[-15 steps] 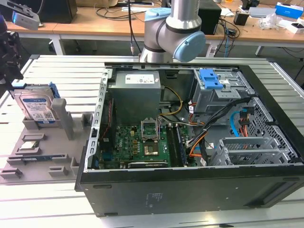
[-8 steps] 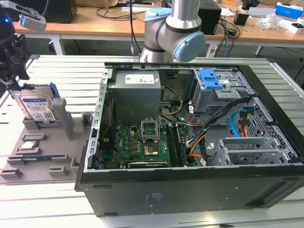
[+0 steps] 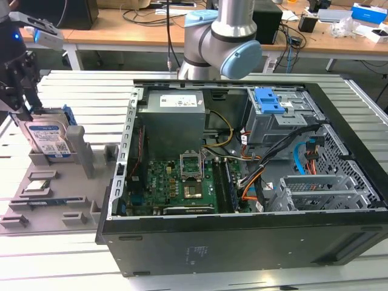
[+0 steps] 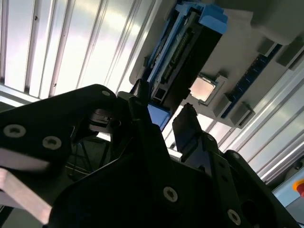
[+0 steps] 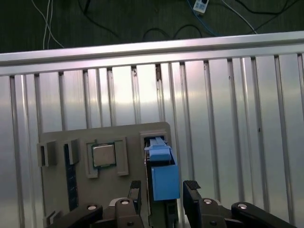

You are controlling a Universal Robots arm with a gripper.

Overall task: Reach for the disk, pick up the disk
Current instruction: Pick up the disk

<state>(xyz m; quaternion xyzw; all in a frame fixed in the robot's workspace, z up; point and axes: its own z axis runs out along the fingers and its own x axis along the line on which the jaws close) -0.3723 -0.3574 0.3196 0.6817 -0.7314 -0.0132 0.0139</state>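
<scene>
Standing on edge in a grey holder (image 3: 36, 160) at the exterior view's left, the disk (image 3: 48, 138) has bare ribbed counter (image 5: 223, 118) past the holder's edges. Its white-and-blue label has writing too small to read. The jaws are spread open, one on each side of the disk's top.
</scene>
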